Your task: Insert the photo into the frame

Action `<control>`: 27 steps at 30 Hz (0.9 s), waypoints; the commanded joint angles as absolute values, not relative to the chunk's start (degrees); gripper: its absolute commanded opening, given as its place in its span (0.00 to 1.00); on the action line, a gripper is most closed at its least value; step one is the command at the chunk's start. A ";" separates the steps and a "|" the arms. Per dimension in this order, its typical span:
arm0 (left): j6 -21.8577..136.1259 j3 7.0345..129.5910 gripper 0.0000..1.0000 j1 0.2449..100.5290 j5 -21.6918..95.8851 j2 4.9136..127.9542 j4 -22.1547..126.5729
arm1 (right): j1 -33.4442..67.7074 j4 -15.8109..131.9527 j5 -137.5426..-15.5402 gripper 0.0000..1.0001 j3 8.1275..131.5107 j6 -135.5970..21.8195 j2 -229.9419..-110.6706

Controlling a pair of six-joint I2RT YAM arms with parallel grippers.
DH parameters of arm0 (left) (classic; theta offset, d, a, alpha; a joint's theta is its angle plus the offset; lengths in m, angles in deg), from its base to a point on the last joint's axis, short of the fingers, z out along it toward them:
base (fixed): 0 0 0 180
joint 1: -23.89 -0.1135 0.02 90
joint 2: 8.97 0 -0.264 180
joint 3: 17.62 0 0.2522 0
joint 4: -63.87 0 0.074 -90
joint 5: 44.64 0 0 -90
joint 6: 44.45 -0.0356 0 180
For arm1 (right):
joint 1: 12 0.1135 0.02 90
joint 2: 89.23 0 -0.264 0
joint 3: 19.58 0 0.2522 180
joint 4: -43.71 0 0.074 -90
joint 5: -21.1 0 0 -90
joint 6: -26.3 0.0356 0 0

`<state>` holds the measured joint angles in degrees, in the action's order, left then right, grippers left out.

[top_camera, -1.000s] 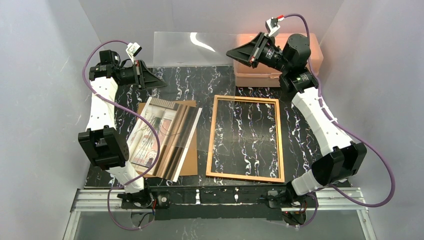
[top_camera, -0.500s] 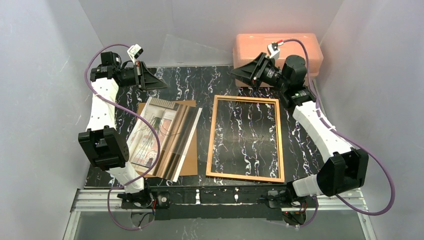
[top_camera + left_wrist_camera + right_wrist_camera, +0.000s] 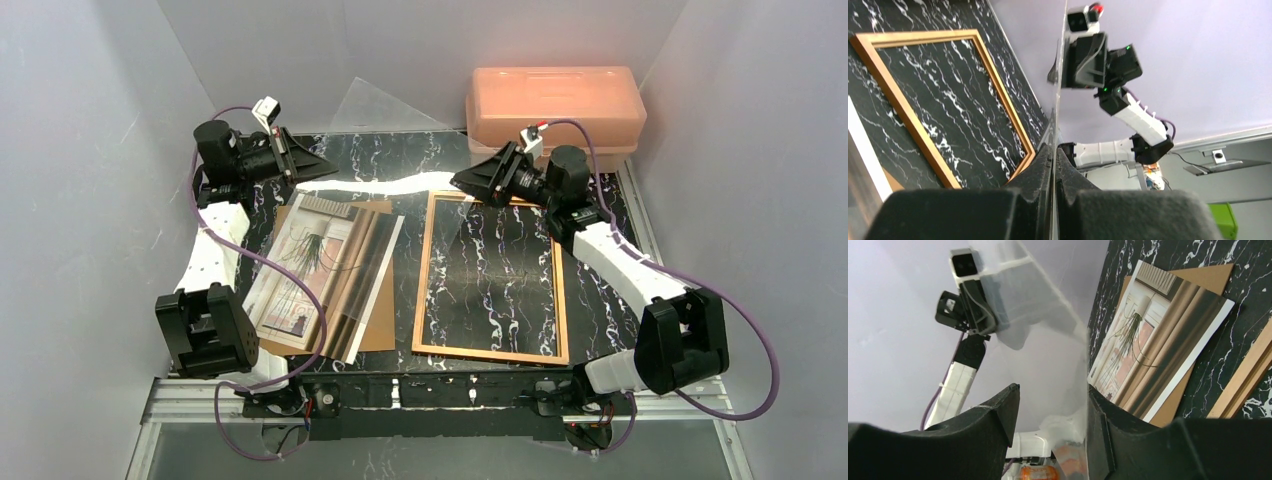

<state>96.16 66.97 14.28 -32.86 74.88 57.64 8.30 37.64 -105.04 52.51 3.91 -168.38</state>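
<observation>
A clear pane (image 3: 385, 110) hangs above the tabletop (image 3: 408, 262) in the upper middle of the overhead view, spanning the two arms. Glare on it shows as a bright white strip, mostly just above the photo. The left gripper (image 3: 322, 166) is clenched on the pane's edge; in the left wrist view its fingers (image 3: 1040, 167) press together on the sheet, which is seen edge-on. The right gripper (image 3: 458, 182) has its jaws spread wide. In the right wrist view the pane passes between them and lies close against the right-hand finger (image 3: 1098, 430); whether it touches cannot be told. A pink plastic box (image 3: 555, 100) sits at the upper right, behind the right arm.

The photo (image 3: 315, 265) lies face up at lower left, slightly tilted, on a brown backing board (image 3: 378, 325) whose edges show beyond it. It has beige, brown and white vertical bands with dark wispy lines. The frame (image 3: 424, 270), thin-railed and orange-brown, lies flat just right of the board, with the black marbled tabletop showing through it.
</observation>
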 commanded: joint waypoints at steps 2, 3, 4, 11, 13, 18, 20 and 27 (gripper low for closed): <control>110.34 66.41 0.00 14.58 -27.47 72.94 73.61 | 10.90 29.64 -103.88 0.57 48.81 5.70 -167.94; 110.63 66.23 0.00 14.57 -26.84 72.90 73.63 | 11.26 28.80 -103.62 0.57 48.20 6.03 -168.11; 110.89 66.05 0.00 14.58 -26.33 72.74 73.66 | 11.50 27.70 -103.36 0.58 47.45 6.52 -168.15; 112.11 64.70 0.00 14.66 -22.52 71.72 74.23 | 13.83 17.97 -101.80 0.57 44.69 11.87 -169.83; 112.33 64.38 0.00 14.58 -21.91 71.56 74.23 | 14.40 17.46 -101.77 0.56 45.17 12.16 -170.05; 112.42 63.18 0.00 14.57 -19.04 70.57 74.26 | 15.37 17.10 -101.60 0.52 44.81 12.54 -169.38; 112.40 63.10 0.00 14.55 -18.56 70.68 74.25 | 15.55 16.99 -101.39 0.48 44.28 12.80 -168.81; 107.45 62.18 0.01 14.58 -19.11 70.91 70.97 | 15.60 23.52 -99.92 0.13 45.78 9.12 -165.81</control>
